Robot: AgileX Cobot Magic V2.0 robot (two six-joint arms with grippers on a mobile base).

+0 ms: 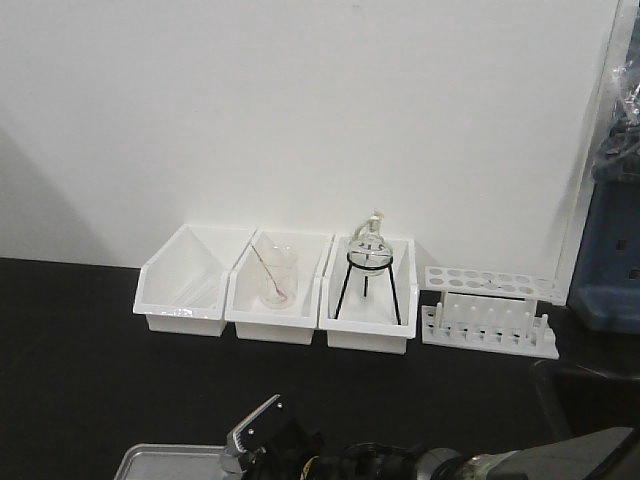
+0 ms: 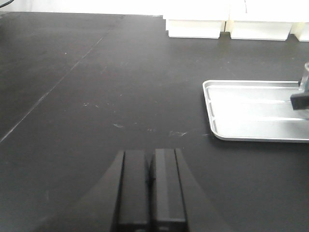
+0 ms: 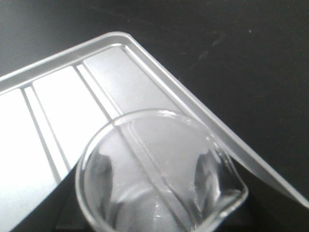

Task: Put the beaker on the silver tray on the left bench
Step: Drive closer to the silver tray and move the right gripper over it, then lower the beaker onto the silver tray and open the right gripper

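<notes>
The right hand carries the beaker: in its wrist view the clear rim and pouring lip fill the lower frame directly beneath the camera, which suits a grasp on the glass, though the fingers themselves are hidden, so the grip is a judgement. The beaker hangs mouth-up and looks empty, with no liquid line to be seen. Just under and beyond it lies the silver tray, its ribbed floor bare and its rounded corner and raised rim running past the lip. Whether the glass base already rests on the tray floor cannot be told. Holding it upright over the tray's inside, away from the rim, probably keeps it from tipping on release.

The left hand is clenched on nothing, its two fingers pressed together, low over the black worktop, with the tray off to its right and well apart; it seems parked clear of the work.

Further out, against the wall, stand three white bins: one seems empty, one holds a pink-tinted beaker with a rod, one a round flask on a tripod. Beside them is an empty white tube rack.
</notes>
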